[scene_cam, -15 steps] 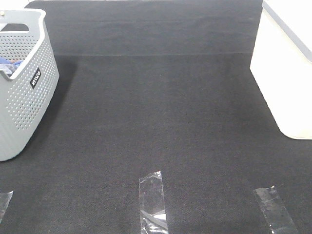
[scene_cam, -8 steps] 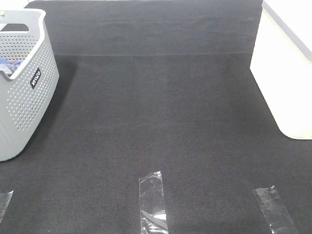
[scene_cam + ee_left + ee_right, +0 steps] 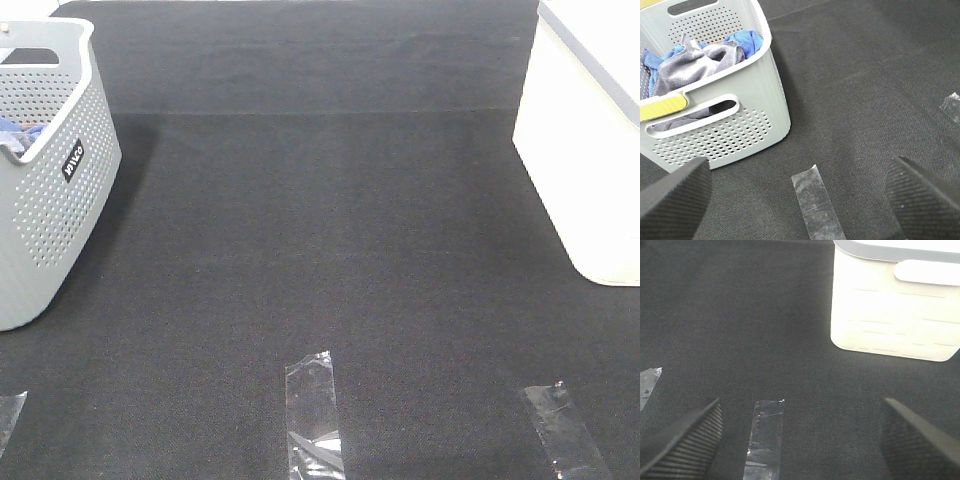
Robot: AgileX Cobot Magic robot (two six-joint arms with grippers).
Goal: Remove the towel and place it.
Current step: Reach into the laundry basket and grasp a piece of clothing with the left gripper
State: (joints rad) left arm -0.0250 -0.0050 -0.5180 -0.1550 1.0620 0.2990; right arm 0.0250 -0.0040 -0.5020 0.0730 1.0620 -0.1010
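High view looks down; nearer wrist views share its tape strips (image 3: 313, 415).

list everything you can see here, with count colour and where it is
basket: 1, grey, perforated, left edge of the mat
towel: 1, grey-lavender, bunched inside the basket
cloth: 1, bright blue, in the basket beside the towel
yellow strip: 1, yellow, on the basket's rim above a handle slot
bin: 1, white, right edge of the mat
tape strips: 3, clear, along the mat's front
mat: 1, black, under everything
left gripper: 1, black, open, near the basket
right gripper: 1, black, open, near the bin
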